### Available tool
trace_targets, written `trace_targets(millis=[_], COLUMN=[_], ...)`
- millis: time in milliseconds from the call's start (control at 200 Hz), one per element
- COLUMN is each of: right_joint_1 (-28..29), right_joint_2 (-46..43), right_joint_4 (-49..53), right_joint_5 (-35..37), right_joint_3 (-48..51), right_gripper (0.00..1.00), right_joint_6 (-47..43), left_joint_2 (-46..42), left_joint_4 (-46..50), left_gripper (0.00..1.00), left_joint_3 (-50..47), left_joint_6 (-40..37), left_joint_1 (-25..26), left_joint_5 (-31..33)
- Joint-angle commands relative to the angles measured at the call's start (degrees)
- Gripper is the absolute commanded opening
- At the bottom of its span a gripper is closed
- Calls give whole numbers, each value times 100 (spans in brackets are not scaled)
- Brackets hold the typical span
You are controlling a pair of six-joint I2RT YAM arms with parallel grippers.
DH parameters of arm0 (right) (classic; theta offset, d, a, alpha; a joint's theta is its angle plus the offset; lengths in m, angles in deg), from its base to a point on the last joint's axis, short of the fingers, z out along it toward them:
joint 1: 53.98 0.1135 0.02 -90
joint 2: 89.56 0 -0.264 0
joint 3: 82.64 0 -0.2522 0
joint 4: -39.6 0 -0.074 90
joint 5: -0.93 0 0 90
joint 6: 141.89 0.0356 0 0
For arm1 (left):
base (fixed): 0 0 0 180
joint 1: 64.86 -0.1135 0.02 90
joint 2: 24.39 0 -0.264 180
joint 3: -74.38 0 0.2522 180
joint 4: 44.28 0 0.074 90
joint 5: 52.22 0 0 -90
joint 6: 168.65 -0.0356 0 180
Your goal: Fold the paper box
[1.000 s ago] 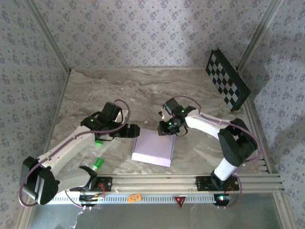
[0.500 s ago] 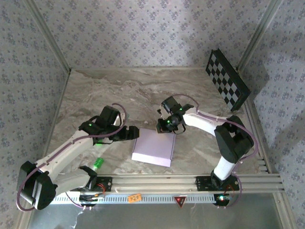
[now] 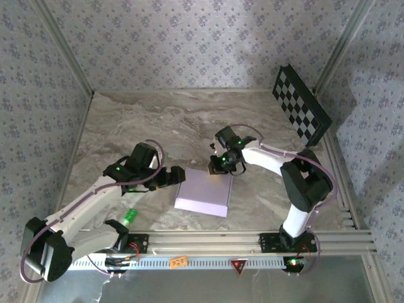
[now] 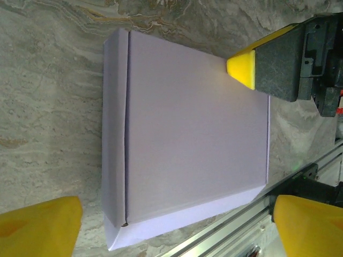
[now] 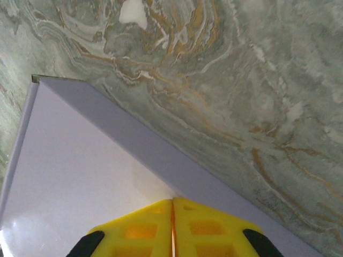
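On the marbled bench point(image 3: 126, 126), the paper box point(image 3: 203, 192) lies folded flat, lavender side up, with the right gripper point(image 3: 216, 170), closed tight, set on its far edge, likely to keep it shut, while the left gripper point(image 3: 177, 175) gapes wide and empty beside it.

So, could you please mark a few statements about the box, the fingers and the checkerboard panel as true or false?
1. The paper box lies folded flat, lavender side up. True.
2. The right fingers are spread wide. False: they are shut together at the box's far edge.
3. The left fingers are open. True.
4. The checkerboard panel lies under the box. False: it stands by the far right wall, apart from the box.
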Motion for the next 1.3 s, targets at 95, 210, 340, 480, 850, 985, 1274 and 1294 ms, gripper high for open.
trace_targets(millis=[95,210,340,480,850,985,1274,1294], right_joint_1=[-166,-175,-172,-173,-213,-252,-327,-329], right_joint_2=[365,355,362,357,370,362,302,288], right_joint_4=[123,135,148,156,156,150,125,134], right_joint_5=[397,398,389,393,389,380,362,363], right_joint_3=[-18,-45,-69,-71,-58,-37,-58,-77], right_gripper=[10,10,10,10,11,11,12,12], right_joint_6=[47,21,8,-14,-36,-50,-67,-76], left_joint_2=[-293,-327,-393,-390,98,376,676,697], left_joint_4=[-342,-612,-1387,-2333,-2971,-3127,-3534,-3548], left_gripper=[100,100,100,100,100,100,92,92], left_joint_3=[-196,-383,-807,-1086,-746,-673,-551,-544], left_joint_6=[792,1364,2251,3026,3581,3687,3958,3963], left_joint_1=[-32,-24,-19,-21,46,194,391,390], left_joint_5=[15,11,-90,-33,31,2,31,31])
